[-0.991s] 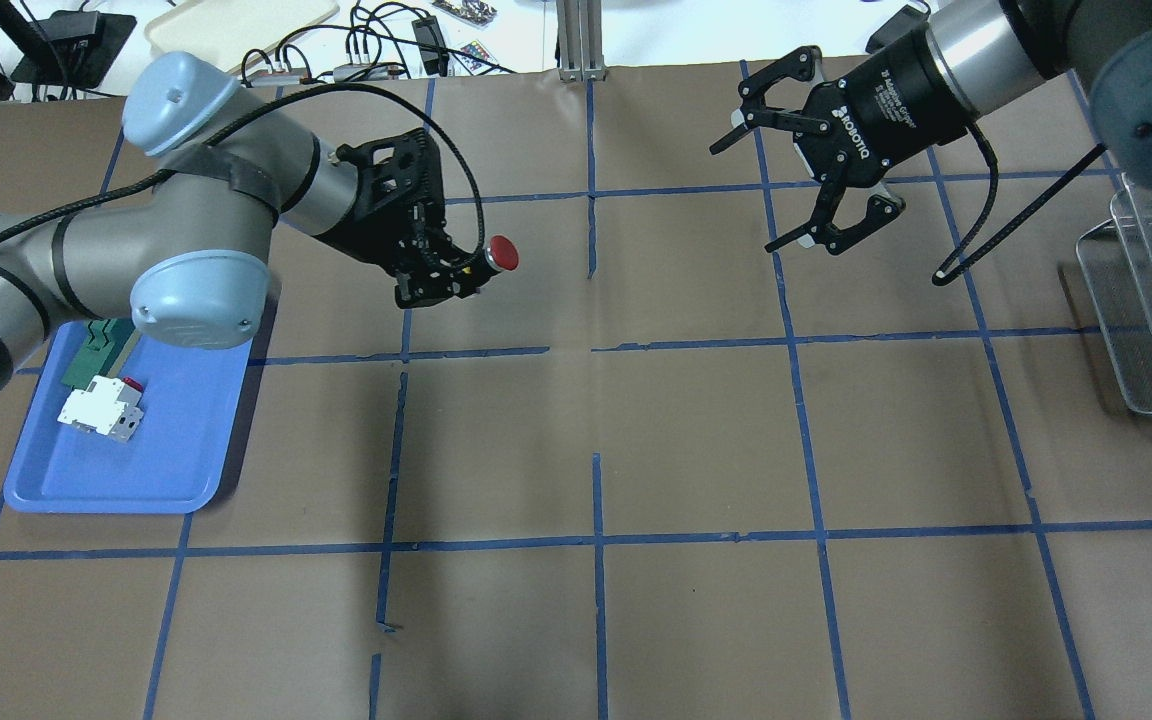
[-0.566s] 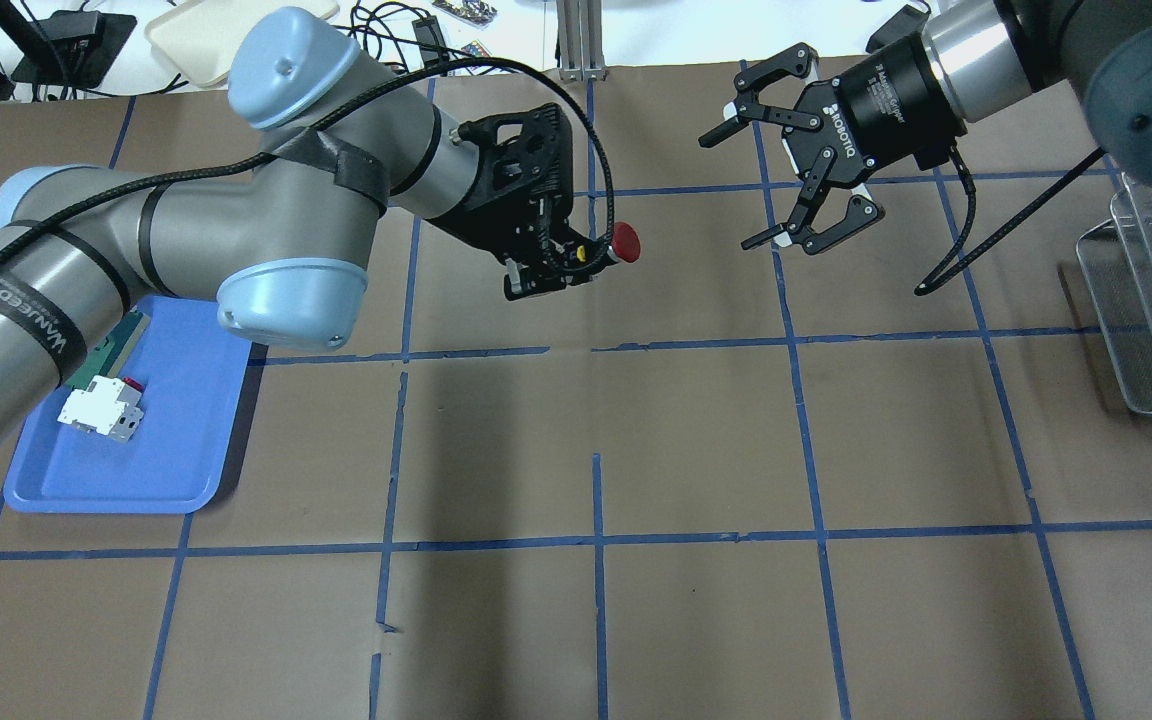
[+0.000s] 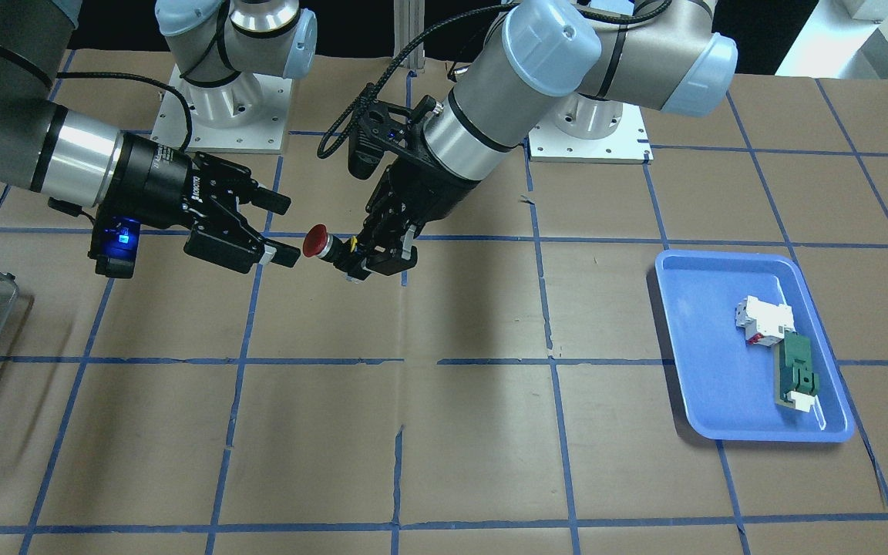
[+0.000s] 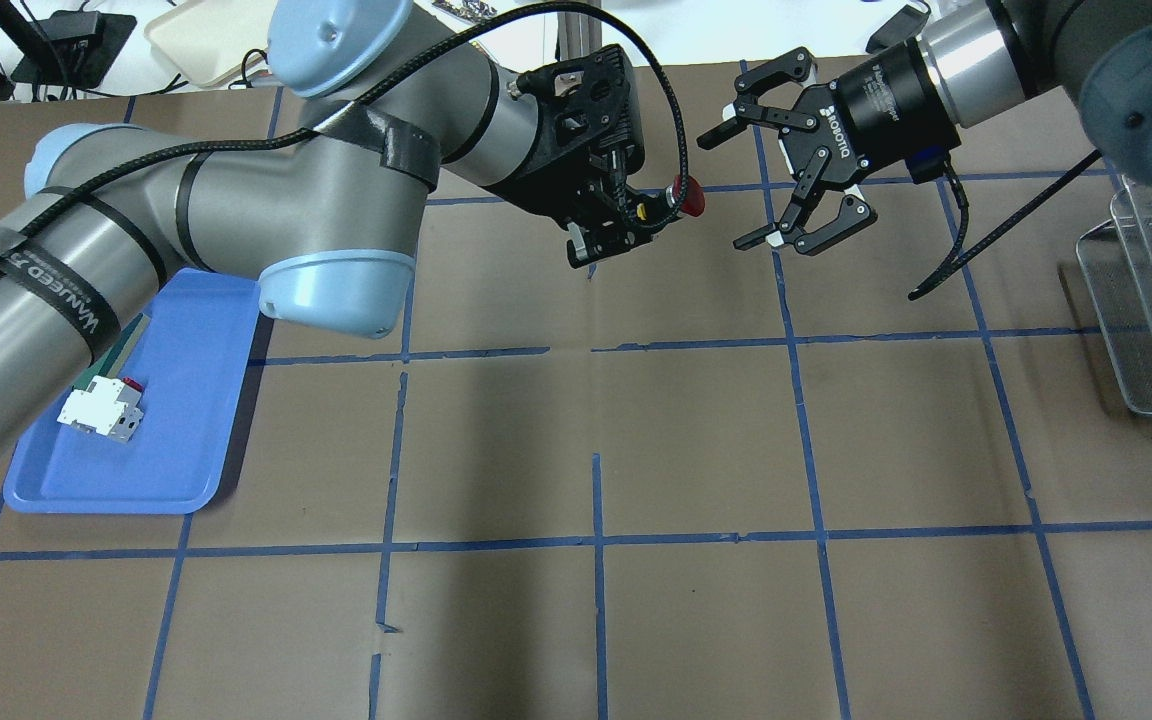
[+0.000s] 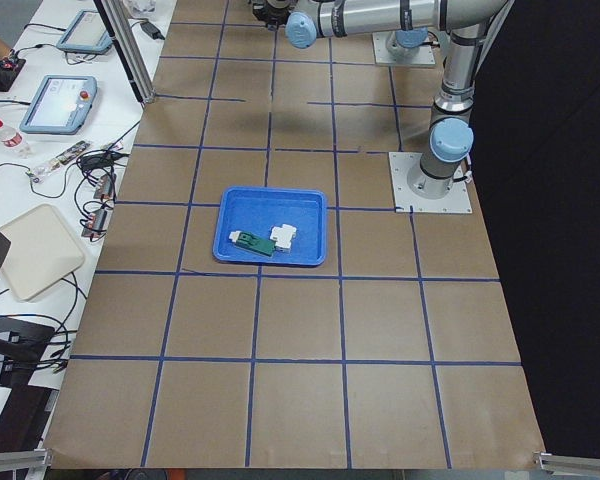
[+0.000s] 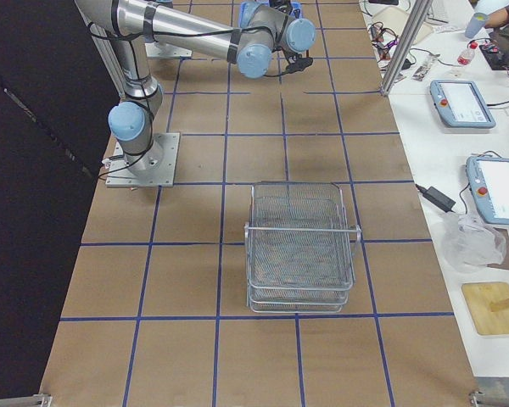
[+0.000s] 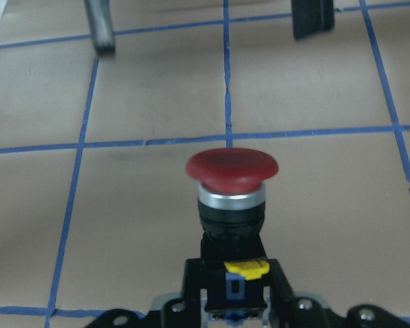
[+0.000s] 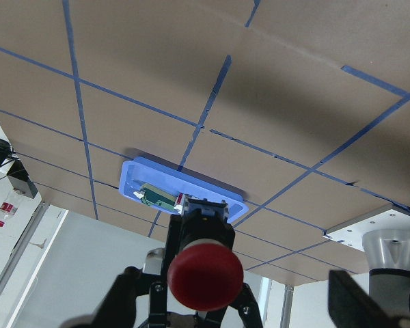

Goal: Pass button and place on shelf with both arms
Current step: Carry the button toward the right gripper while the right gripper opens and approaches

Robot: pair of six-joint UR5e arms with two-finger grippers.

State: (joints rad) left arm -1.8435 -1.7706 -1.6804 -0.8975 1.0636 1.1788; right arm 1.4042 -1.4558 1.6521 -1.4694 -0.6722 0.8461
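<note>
Button (image 4: 688,197): body clamped in left end effector (image 4: 639,218), cap outward. Right end effector (image 4: 721,192): spread wide, empty, just beside button. Best centred over the cap, closing fully before left releases.

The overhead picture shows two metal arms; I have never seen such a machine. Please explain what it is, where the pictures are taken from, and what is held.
These are two robot arms at a brown table. Two pictures come from fixed cameras above, two from the table's ends, two from wrist cameras. The left gripper is shut on a red-capped button, held in the air toward the open right gripper. A blue tray holds a white-and-red block and a green part. A wire shelf stands at the robot's right.
</note>
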